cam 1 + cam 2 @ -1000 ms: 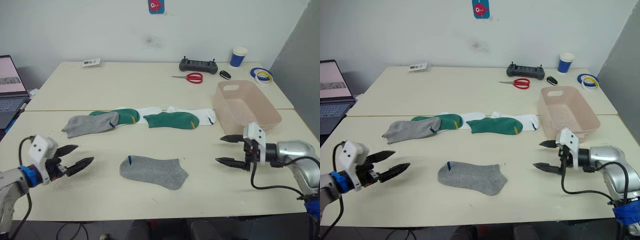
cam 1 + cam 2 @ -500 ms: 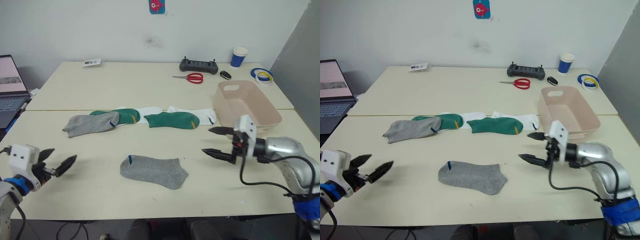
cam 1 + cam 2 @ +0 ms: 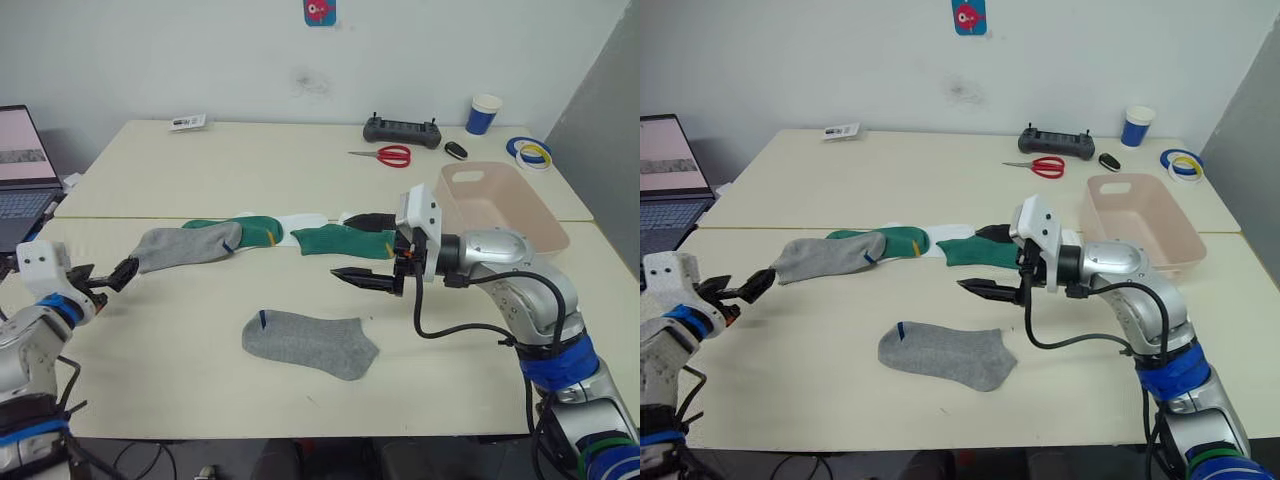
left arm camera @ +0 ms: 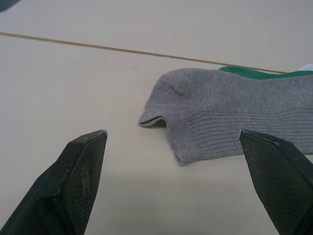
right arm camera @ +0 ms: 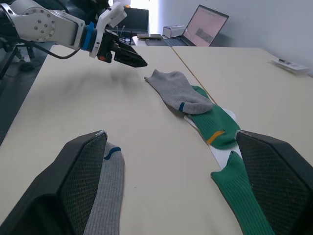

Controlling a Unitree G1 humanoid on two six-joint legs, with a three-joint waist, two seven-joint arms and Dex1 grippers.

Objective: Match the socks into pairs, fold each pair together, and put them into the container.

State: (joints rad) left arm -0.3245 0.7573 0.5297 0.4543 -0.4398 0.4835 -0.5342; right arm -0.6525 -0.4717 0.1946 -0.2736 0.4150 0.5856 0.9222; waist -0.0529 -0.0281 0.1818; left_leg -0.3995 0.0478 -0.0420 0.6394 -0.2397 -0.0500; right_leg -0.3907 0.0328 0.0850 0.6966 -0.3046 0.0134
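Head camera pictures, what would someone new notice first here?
A row of overlapping grey, green and white socks crosses the table's middle, with one plain grey sock alone nearer the front edge. The right gripper hangs open over the row's right end, beside the pale pink plastic tub.

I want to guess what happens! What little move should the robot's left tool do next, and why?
Probably ease forward a little. The left tool is open and aimed at the cuff of the far grey sock, with nothing held. Its fingers are not yet around the cuff.
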